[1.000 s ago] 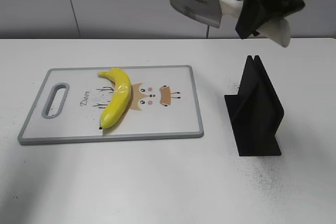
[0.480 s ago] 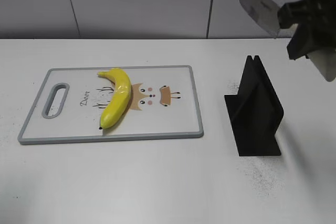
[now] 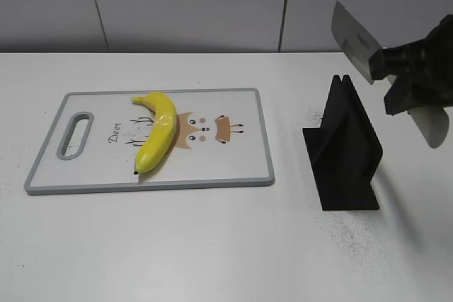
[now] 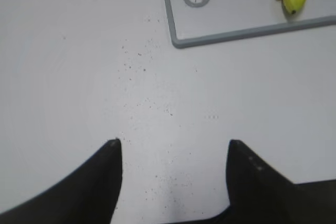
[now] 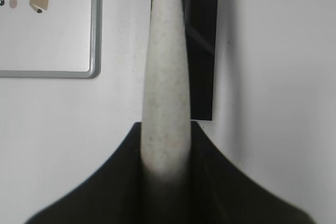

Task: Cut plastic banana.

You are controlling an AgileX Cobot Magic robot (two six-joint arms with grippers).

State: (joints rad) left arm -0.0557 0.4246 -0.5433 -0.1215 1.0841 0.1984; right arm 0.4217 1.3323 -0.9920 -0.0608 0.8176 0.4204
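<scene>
On the cutting board [image 3: 233,167] lies the plastic banana [image 3: 158,136], glossy, stiff, likely slippery; we'd cut at its middle. Our right gripper [image 3: 410,79] clasps the knife [image 3: 357,40]; our left gripper [image 4: 173,150] gapes empty.

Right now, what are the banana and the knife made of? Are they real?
The banana looks like glossy plastic: even bright yellow with a shine and a faint seam, so likely a toy. The knife in the right gripper has a dull grey blade that could be metal or plastic, I can't tell which, and a pale speckled handle, probably plastic.
</scene>
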